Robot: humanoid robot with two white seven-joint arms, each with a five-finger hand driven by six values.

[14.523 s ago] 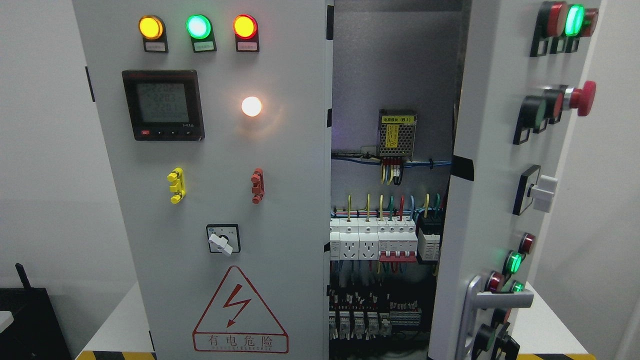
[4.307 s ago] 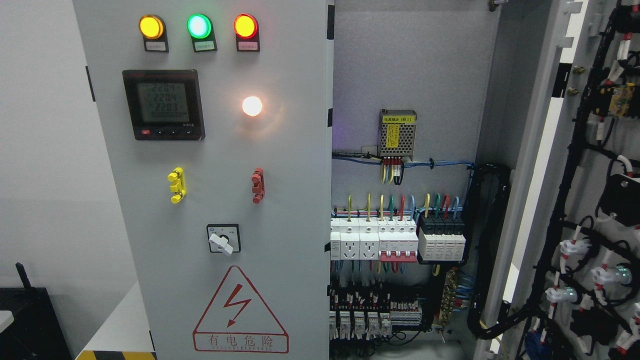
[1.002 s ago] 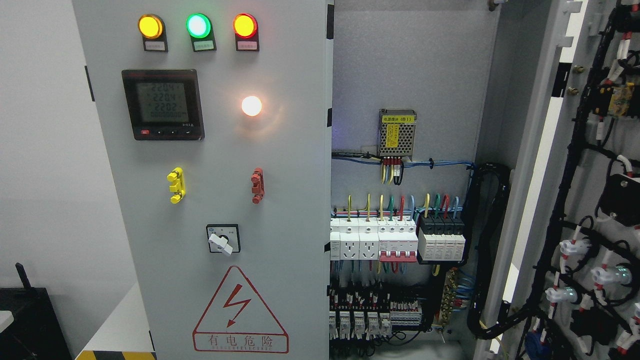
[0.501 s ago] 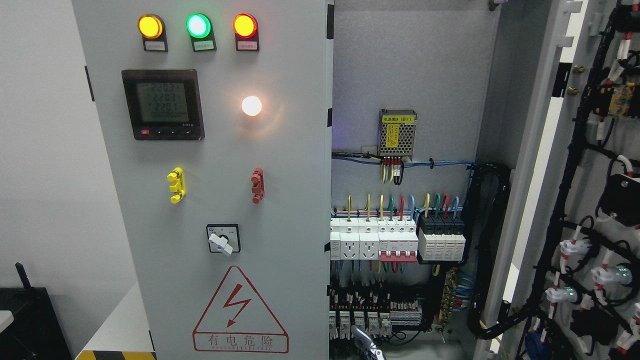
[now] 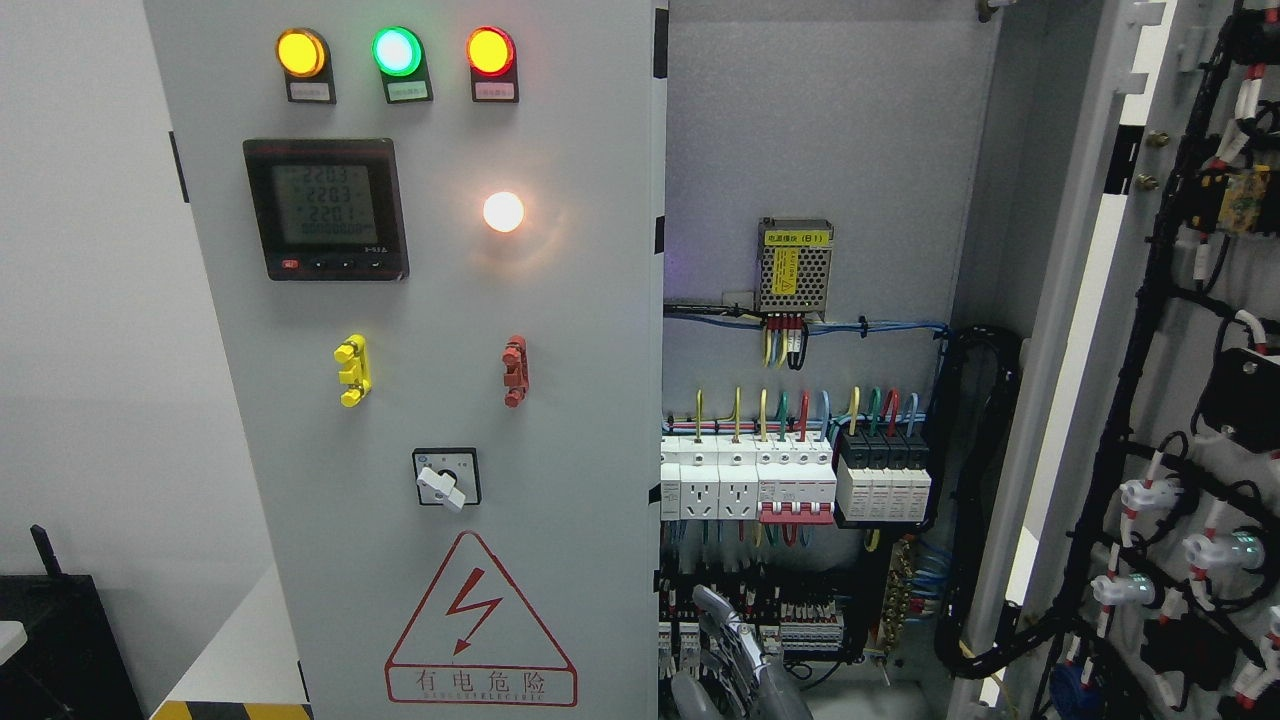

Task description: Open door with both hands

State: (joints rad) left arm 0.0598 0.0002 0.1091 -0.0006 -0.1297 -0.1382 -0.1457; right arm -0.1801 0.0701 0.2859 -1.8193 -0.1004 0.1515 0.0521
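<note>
The right hand (image 5: 735,665), fingers loosely extended and holding nothing, sits low in the cabinet opening. The closed left door (image 5: 430,400) stands just to its left. Best hook its free edge, clear of the breakers (image 5: 745,485) above.

Left door (image 5: 580,300) was shut. Right door (image 5: 1190,300) was swung wide at 3 o'clock, its wired inner face towards the camera. The cabinet interior was exposed: power supply (image 5: 795,266) near centre, breaker row (image 5: 745,485) below it.

One hand (image 5: 740,665) was at 6 o'clock, just right of the left door's edge and in front of the lower terminals. I couldn't tell which arm it belonged to.

On the left door:
- yellow lamp (image 5: 302,53), green lamp (image 5: 397,52) and red lamp (image 5: 490,51) lit at 11 o'clock
- meter (image 5: 326,209) below them
- white lamp (image 5: 503,212) lit
- rotary switch (image 5: 446,479) above the warning triangle (image 5: 480,620)

Desk (image 5: 235,640) edge was visible at 7 o'clock.
</note>
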